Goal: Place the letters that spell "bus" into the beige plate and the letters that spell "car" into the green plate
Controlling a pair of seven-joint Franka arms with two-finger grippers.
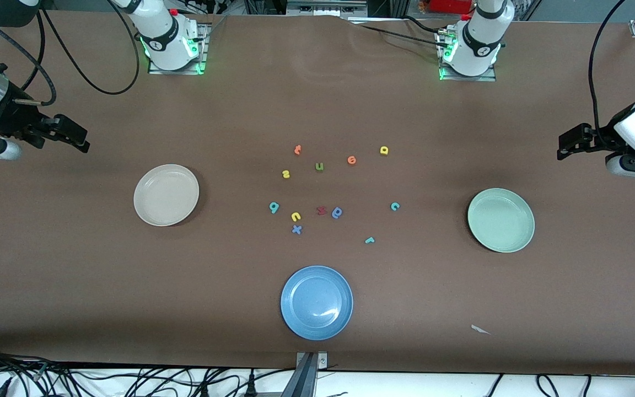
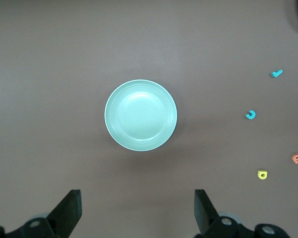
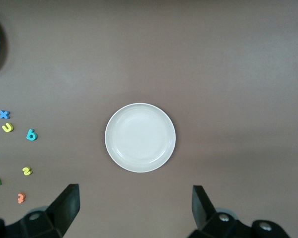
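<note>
Hovering at the table's two ends, both arms wait. The right gripper (image 1: 77, 140), fingers spread and holding nothing, hangs over bare table beside the beige plate (image 1: 146, 212); the left gripper (image 1: 565, 148), equally released, hangs near the green plate (image 1: 521, 240). Both plates are empty, each with open brown table all round its rim.

Letters sit loose mid-table, between the plates, none touching:
- teal bowl-and-stem letter (image 1: 274, 207), yellow "u" (image 1: 295, 216), yellow "s" (image 1: 286, 174) toward the right arm's end.
- teal "c" (image 1: 395, 206), thin teal "r" (image 1: 369, 240), yellow round-bowled letter (image 1: 384, 150) toward the left arm's end, well spaced.

A blue plate (image 1: 295, 317) lies nearest the front camera.
</note>
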